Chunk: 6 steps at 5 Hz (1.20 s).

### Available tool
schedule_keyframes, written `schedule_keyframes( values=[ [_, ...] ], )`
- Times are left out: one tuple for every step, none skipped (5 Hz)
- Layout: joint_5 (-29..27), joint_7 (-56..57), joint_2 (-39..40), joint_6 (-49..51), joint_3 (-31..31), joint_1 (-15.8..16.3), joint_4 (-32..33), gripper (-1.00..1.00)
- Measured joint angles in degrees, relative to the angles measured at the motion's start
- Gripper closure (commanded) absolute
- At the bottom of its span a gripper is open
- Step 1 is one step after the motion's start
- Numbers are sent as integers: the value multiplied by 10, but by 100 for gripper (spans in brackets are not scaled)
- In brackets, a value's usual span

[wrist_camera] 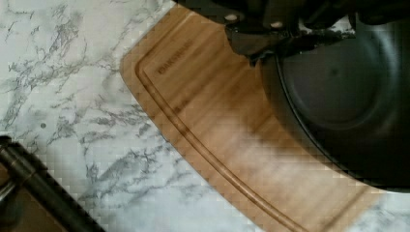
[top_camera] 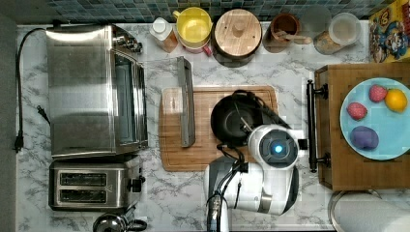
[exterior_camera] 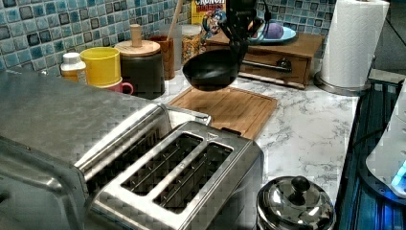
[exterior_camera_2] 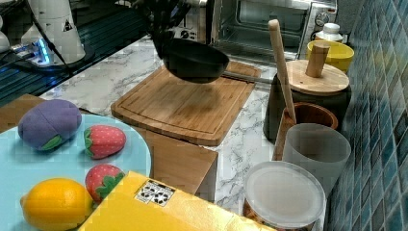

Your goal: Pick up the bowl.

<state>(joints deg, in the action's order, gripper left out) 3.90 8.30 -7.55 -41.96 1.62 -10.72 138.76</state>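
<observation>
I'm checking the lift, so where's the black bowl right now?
The bowl hangs clear above the cutting board in the left view, held at its rim by the tool.

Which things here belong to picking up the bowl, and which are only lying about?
Belong to the job:
- bowl, lifted above the cutting board
- claw, gripping its rim

Only lying about:
- toaster
- oven
- yellow cup
- fruit plate
- paper towel roll
</observation>
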Motion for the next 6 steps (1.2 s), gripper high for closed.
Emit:
schedule_keyframes(
  values=[
    [-34,60,2,79,4,10,-73,100],
    [-57,170,0,112,6,27,-125,100],
    [-56,235,-2,101,-11,38,-148,100],
    [-57,242,-14,99,-27,50,-143,100],
    [-57,242,-29,84,-35,63,-134,100],
    [-57,242,-36,80,-38,73,-132,100]
  ],
)
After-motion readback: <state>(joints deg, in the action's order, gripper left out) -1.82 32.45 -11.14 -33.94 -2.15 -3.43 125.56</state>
